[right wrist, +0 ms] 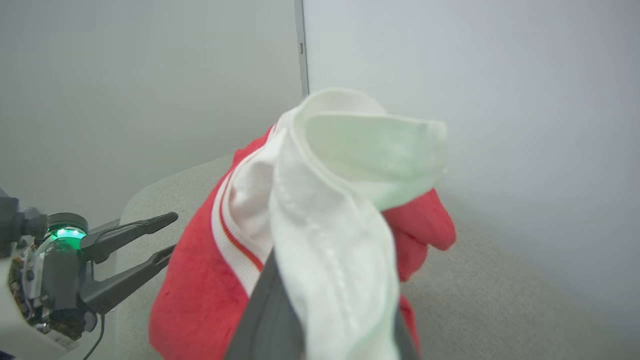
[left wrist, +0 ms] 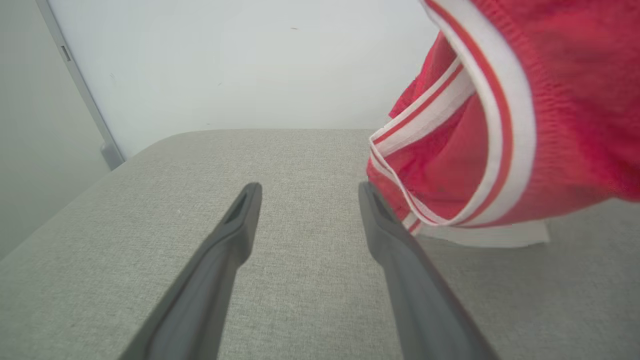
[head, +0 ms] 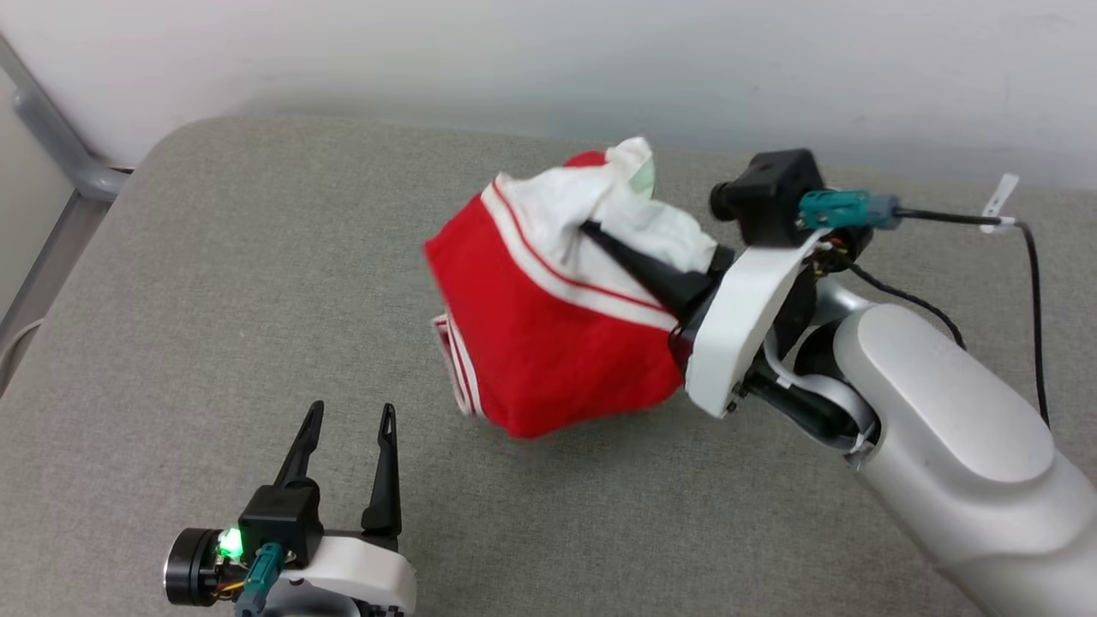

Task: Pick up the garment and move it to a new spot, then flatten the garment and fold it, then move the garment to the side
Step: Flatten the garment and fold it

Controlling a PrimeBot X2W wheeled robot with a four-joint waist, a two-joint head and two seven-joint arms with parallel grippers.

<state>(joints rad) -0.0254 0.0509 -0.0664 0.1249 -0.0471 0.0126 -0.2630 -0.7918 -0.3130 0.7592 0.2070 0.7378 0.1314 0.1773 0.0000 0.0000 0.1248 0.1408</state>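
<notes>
Right hand (head: 596,233), clamped on a white fold of the red jersey (head: 548,343), could lose the thin fabric; left hand (head: 352,410) waits, fingers apart.

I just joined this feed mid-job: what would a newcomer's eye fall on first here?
The bunched red-and-white garment, mid-picture in the head view, is gripped at its white fabric by the shut right pincer. At lower left, the left pincer stands open over the grey padded surface, empty.

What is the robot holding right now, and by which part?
The right gripper is shut on the jersey, pinching a bunched white panel near its top. The left gripper is open and holds nothing.
</notes>
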